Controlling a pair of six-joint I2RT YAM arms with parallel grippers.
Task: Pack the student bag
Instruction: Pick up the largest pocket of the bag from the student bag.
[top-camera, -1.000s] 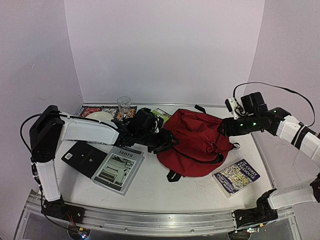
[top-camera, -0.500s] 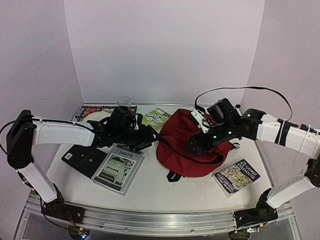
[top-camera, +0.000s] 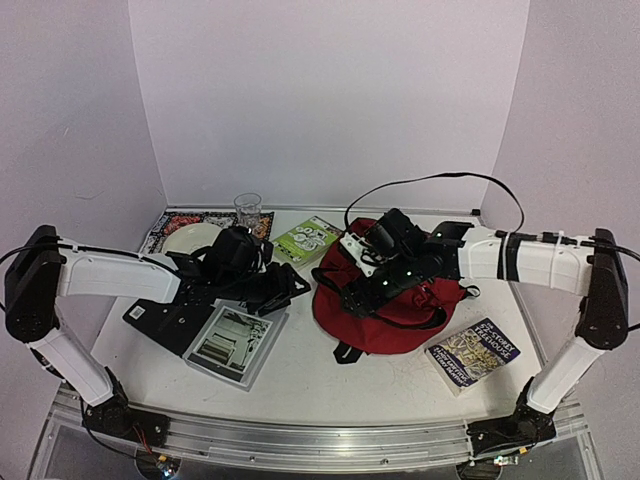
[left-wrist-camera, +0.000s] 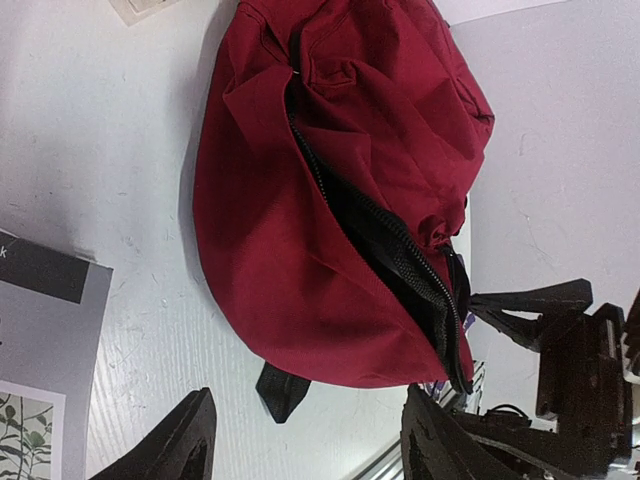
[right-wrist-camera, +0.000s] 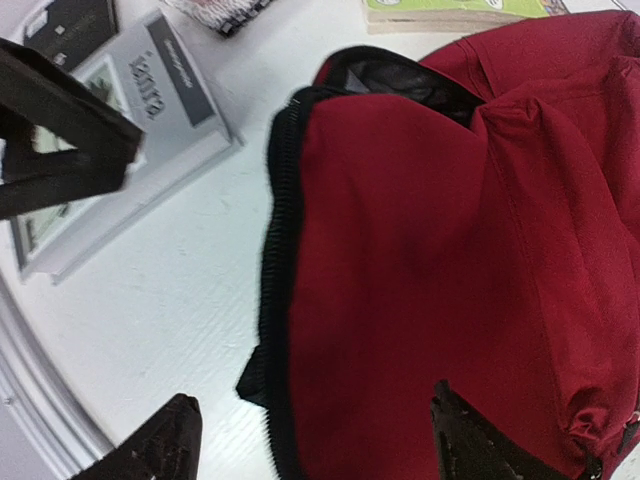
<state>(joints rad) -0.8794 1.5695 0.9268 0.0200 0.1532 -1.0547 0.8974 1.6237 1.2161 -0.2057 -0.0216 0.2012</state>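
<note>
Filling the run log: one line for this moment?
bag: zip open | left gripper: open, empty, beside bag | right gripper: open, empty, over bag | magazine: outside bag

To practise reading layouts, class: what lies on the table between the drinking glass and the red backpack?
A green booklet lies flat between the glass and the backpack; the top view shows it.

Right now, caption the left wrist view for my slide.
Open left gripper faces the unzipped dark-red backpack lying on the white table, grey magazine nearby.
</note>
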